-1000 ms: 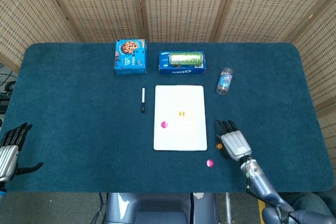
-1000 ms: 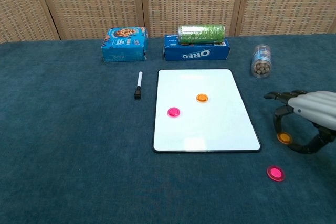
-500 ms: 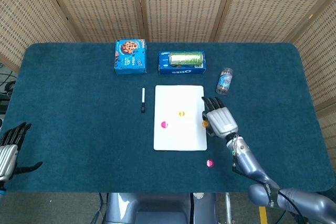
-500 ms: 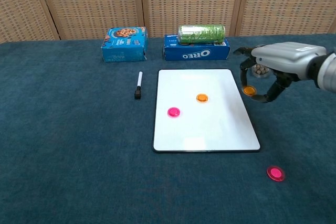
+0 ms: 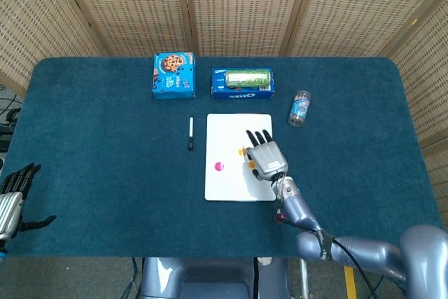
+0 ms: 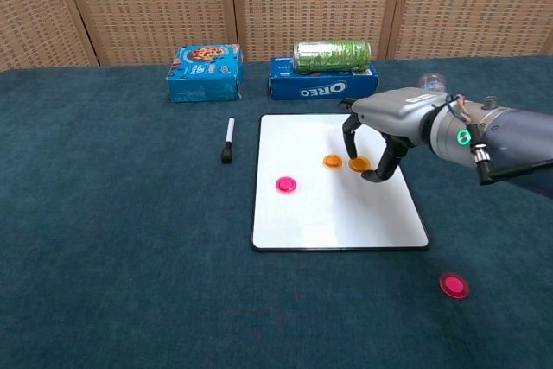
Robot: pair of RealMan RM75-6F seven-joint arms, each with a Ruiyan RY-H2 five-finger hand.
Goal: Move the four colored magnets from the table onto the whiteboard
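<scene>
The robot's right hand [image 6: 380, 140] now hangs over the middle of the whiteboard [image 6: 328, 213], pinching an orange magnet [image 6: 359, 163] between thumb and fingertips, just right of a second orange magnet [image 6: 333, 161] already lying on the board. Half a second earlier the same hand carried that magnet off the board's right edge, near the clear jar; a second ago it was low at the right of the chest view, closing on the magnet where it lay on the table. Whether the held magnet touches the board yet cannot be told from either view.

A pink magnet [image 6: 286, 184] sits on the board at centre left, unmoved. Another pink magnet [image 6: 452, 284] lies on the blue tablecloth [image 6: 121, 239] at the lower right of the chest view, well clear of the board, in the same spot as before; in the head view the right forearm partly hides it.

The left hand [image 5: 14, 194] rests at the lower left edge of the head view, holding nothing, fingers apart, unchanged across the frames.

Along the top of the table stand a blue cookie box [image 6: 205, 72], an Oreo box [image 6: 322, 85] with a green can [image 6: 332, 54] lying on it, and a clear jar [image 5: 299, 108]. A marker pen [image 6: 229, 139] lies left of the board.
</scene>
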